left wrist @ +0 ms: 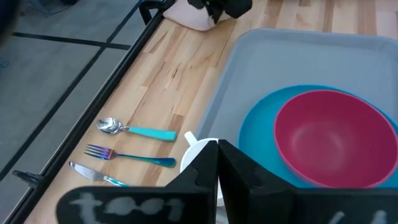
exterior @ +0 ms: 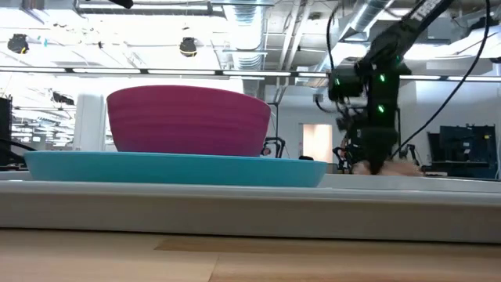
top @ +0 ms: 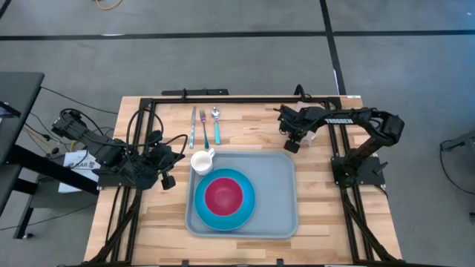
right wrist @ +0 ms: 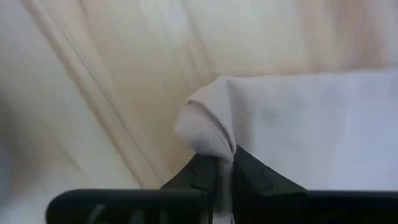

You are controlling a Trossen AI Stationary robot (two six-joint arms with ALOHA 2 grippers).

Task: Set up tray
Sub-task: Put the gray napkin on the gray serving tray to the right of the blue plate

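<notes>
At the bench's left edge the left gripper [top: 169,180] is parked high over the wood, just left of the tray's far-left corner; its jaws are seen pressed together in the left wrist view, with nothing between them. Just right of it a white cup [top: 202,160] is set at the tray's far-left corner, its handle turned toward the far edge of the bench. Beyond the cup, near the far edge, a knife [top: 193,126], a fork [top: 203,127] and a spoon [top: 216,124] are laid side by side on the bare wood, parallel and apart from each other, the knife leftmost and the spoon, with its teal handle, rightmost. The tray [top: 278,185] is placed flat at the middle of the bench, reaching close to the near edge. On its left half a blue plate [top: 223,215] is set, and a red bowl [top: 223,195] is stood upright on the plate. Right of the tray's far-right corner, toward the bench's far-right corner, the right gripper [top: 292,146] is lowered to the wood over a white cloth [right wrist: 292,124]. In the right wrist view the jaws are shown closed on a pinched-up fold of that cloth, the rest of which is spread flat on the bench. In the low view the same gripper is seen down at bench level behind the tray's rim.
</notes>
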